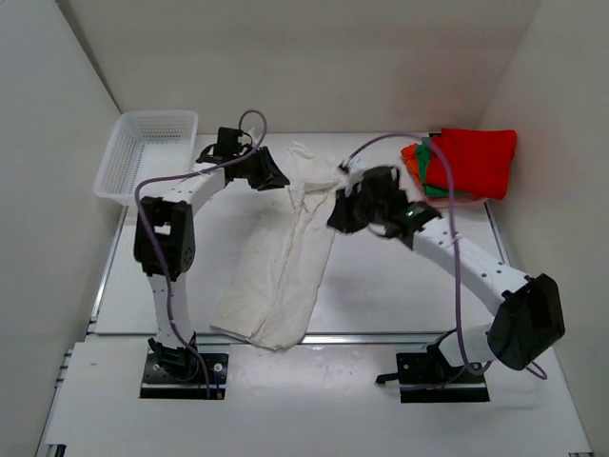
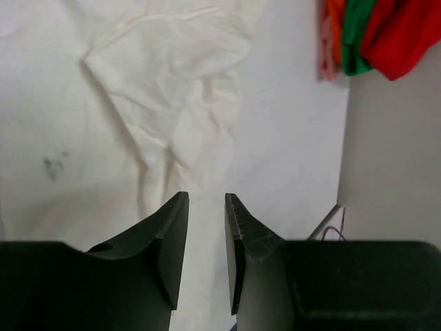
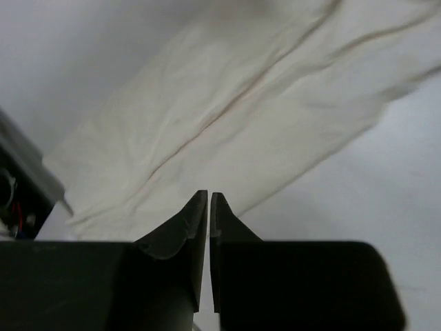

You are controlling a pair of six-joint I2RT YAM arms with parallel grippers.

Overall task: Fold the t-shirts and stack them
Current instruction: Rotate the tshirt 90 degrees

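The white t-shirt (image 1: 285,262) lies in a long crumpled strip down mid-table, its hem at the near edge. My left gripper (image 2: 205,196) hangs over its far end, jaws a narrow gap apart, holding nothing. My right gripper (image 3: 209,193) is pressed closed and empty beside the shirt's right edge. Light, limp cotton, I judge: best pinched at corners. Only the overhead and left wrist views show the folded red, green and orange shirts (image 2: 365,34) far right.

White links (image 1: 468,264), black joints (image 1: 164,238), purple cables (image 1: 459,286), black gripper fingers (image 2: 171,238)
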